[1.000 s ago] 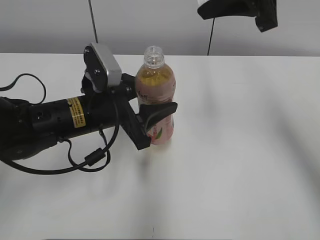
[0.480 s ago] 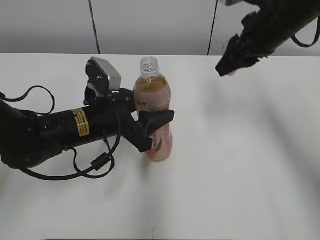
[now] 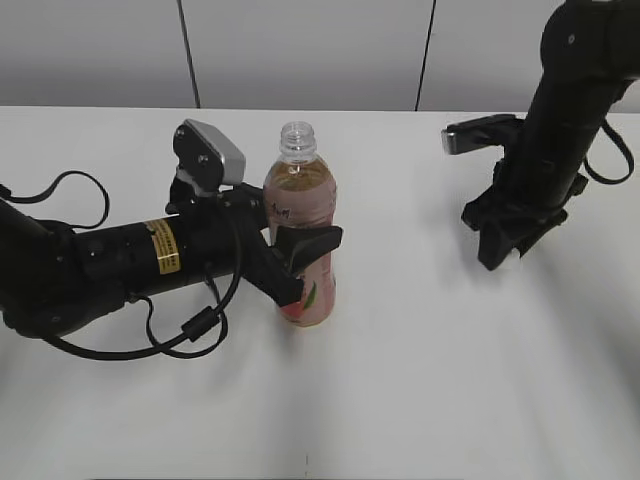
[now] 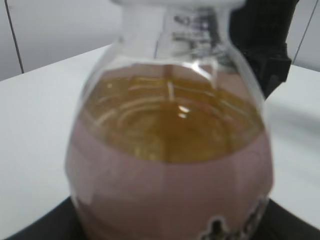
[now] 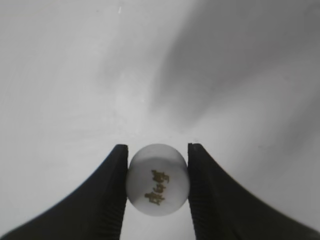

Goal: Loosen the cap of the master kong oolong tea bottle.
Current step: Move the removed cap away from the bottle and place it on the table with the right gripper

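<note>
Both grippers are busy: the left gripper (image 3: 305, 258) clamps the master kong oolong tea bottle (image 3: 300, 235) upright on the tabletop (image 3: 420, 380), while the right gripper (image 5: 156, 187), lowered from overhead a second ago, pinches the cap (image 5: 158, 186) (already unscrewed).

1. Setting: a robotics lab or test bench, not a home.
2. Evidence: a bare white table (image 3: 420, 380) backed by plain grey wall panels (image 3: 300, 50) with dark seams.
3. Evidence: two black robot arms, the left arm (image 3: 110, 265) trailing loose cables (image 3: 190, 325), the right arm (image 3: 560, 120) opposite.
</note>
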Available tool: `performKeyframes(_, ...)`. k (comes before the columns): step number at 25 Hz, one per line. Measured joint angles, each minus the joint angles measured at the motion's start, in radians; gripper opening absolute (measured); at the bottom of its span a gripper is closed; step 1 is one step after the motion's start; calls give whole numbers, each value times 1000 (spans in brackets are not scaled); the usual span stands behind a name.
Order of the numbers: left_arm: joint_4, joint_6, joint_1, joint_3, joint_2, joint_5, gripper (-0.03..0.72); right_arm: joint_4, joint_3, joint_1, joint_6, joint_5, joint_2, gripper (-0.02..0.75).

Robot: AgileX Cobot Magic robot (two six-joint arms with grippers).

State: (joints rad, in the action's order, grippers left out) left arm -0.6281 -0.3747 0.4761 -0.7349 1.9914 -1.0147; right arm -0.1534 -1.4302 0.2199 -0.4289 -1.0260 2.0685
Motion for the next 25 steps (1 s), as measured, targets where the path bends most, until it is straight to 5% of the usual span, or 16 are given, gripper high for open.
performKeyframes(11, -12, 0, 0, 0, 0, 0, 404, 2, 0, 0, 72, 39, 80, 296)
performKeyframes(19, -38, 0, 0, 0, 0, -2, 412, 1, 0, 0, 73, 42, 81, 463)
performKeyframes(25, -42, -2, 0, -1, -4, -49, 516, -2, 0, 0, 81, 37, 81, 547)
